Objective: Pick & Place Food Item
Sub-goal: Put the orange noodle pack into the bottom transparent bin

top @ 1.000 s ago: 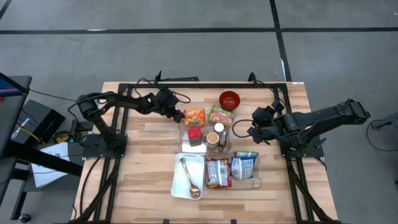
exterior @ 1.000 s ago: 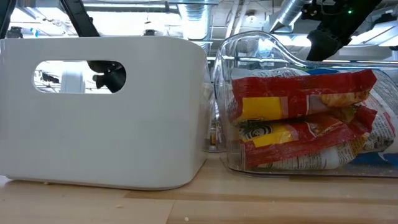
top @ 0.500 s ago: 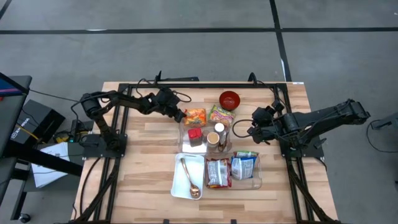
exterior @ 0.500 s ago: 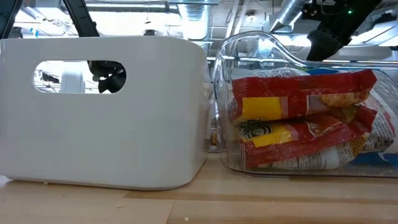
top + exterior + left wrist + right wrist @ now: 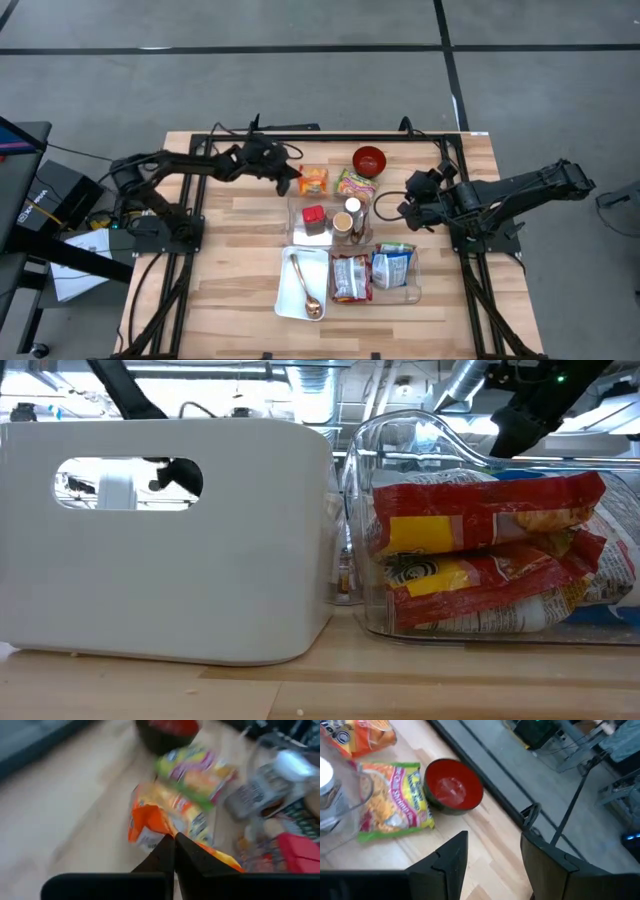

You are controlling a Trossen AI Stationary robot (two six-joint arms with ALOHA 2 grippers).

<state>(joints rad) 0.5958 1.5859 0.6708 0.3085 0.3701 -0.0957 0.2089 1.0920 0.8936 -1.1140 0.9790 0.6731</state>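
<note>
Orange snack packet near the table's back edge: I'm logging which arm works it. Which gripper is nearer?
Left. The left gripper is shut on the orange snack packet. The right gripper waits apart, beyond the green noodle packet.

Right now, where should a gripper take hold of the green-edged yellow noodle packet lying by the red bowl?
Probably from above, at an edge of the green-edged yellow noodle packet. It lies flat on the wooden table, and the red bowl and clear bin crowd two sides.

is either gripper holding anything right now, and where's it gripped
The left gripper is shut on the orange snack packet, pinching its near edge. The right gripper is open and holds nothing, beside the clear bin.
</note>
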